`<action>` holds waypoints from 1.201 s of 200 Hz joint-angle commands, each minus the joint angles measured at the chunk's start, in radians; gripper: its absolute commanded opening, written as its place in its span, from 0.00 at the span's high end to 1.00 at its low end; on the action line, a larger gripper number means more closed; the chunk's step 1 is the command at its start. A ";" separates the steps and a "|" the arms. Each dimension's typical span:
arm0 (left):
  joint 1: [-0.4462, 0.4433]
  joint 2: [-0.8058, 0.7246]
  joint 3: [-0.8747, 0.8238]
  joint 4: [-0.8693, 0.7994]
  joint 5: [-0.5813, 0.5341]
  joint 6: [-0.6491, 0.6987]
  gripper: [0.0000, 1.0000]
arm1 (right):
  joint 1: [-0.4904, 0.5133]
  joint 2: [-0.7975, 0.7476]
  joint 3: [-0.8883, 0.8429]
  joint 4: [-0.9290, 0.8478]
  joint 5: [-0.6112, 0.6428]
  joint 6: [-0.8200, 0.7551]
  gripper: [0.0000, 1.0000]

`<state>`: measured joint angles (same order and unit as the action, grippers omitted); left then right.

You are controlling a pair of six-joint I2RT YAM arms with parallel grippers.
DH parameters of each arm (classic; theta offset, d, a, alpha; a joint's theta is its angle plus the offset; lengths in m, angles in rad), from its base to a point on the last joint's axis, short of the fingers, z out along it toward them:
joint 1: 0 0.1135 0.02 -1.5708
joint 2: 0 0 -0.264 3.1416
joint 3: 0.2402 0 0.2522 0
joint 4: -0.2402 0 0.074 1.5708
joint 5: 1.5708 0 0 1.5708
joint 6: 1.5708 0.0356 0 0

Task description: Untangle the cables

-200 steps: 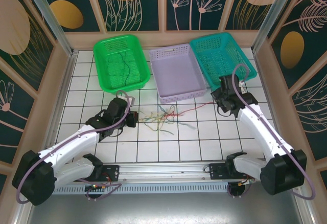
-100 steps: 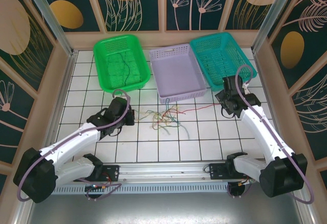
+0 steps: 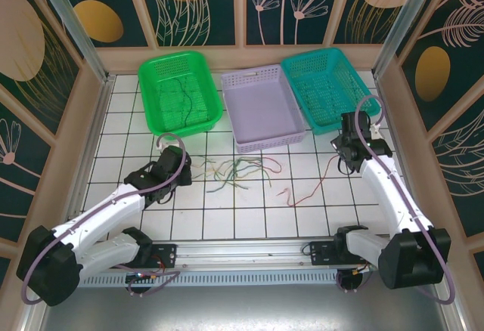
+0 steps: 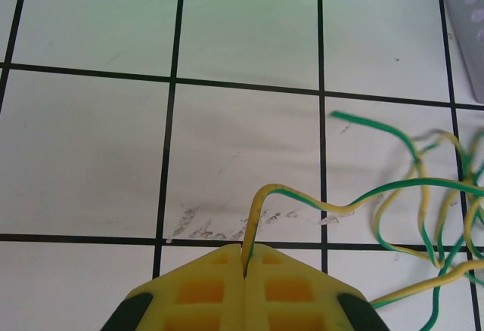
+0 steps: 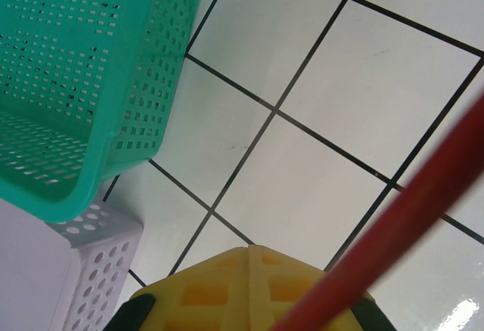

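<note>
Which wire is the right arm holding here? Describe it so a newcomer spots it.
Find the teal basket at the back right of the tiled table. Just in front of it, the right arm's shut jaws pinch a thin wire that trails toward the middle of the tiles. It is solid red and runs alone, right of the mostly green-and-yellow bunch.

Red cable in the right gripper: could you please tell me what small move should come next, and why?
Probably lift the right gripper toward the teal basket beside it. It is shut on the red cable, whose loose end lies apart from the bunch, while the left gripper pins a yellow-green cable.
</note>
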<state>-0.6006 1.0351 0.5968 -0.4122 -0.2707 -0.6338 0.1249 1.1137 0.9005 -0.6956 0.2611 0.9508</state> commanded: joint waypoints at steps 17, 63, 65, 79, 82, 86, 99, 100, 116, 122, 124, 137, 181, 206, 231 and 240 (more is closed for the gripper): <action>0.005 0.022 0.029 0.042 0.023 -0.019 1.00 | -0.006 0.003 0.038 0.008 0.005 -0.013 1.00; 0.006 0.003 0.064 0.028 0.019 -0.071 0.52 | -0.003 -0.039 0.124 -0.028 0.003 -0.024 1.00; 0.006 -0.001 0.069 0.026 0.018 -0.076 0.50 | -0.002 -0.042 0.129 -0.030 0.001 -0.023 1.00; 0.004 -0.022 0.111 0.024 0.021 -0.118 0.41 | -0.002 -0.057 0.151 -0.033 -0.016 -0.015 1.00; 0.006 -0.026 0.124 0.026 0.023 -0.127 0.40 | -0.002 -0.058 0.158 -0.034 -0.020 -0.012 1.00; 0.005 -0.030 0.139 0.030 0.027 -0.138 0.39 | -0.002 -0.060 0.165 -0.037 -0.024 -0.007 1.00; 0.005 -0.028 0.200 0.038 0.032 -0.181 0.35 | -0.002 -0.061 0.191 -0.023 -0.053 0.004 1.00; 0.005 -0.027 0.204 0.040 0.032 -0.184 0.35 | -0.001 -0.061 0.192 -0.022 -0.056 0.006 1.00; 0.006 -0.009 0.273 0.084 0.060 -0.204 0.35 | 0.003 -0.068 0.198 0.078 -0.124 -0.007 1.00; 0.005 0.000 0.300 0.108 0.072 -0.207 0.35 | 0.006 -0.069 0.196 0.130 -0.149 -0.021 1.00; 0.005 0.003 0.308 0.116 0.077 -0.207 0.35 | 0.008 -0.069 0.197 0.145 -0.151 -0.027 1.00; 0.005 0.028 0.349 0.189 0.145 -0.197 0.35 | 0.024 -0.053 0.207 0.239 -0.179 -0.077 1.00; 0.005 0.138 0.490 0.250 0.266 -0.213 0.38 | 0.083 0.141 0.390 0.348 -0.171 -0.294 1.00; 0.005 0.140 0.514 0.259 0.268 -0.204 0.38 | 0.112 0.277 0.513 0.379 -0.194 -0.394 1.00; 0.006 0.142 0.540 0.230 0.259 -0.180 0.38 | 0.142 0.429 0.657 0.362 -0.187 -0.490 1.00; 0.004 0.139 0.547 0.224 0.255 -0.172 0.38 | 0.149 0.483 0.718 0.338 -0.159 -0.513 1.00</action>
<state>-0.6006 1.1790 1.0946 -0.1879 -0.0261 -0.8314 0.2504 1.4899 1.4937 -0.3656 0.0807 0.5739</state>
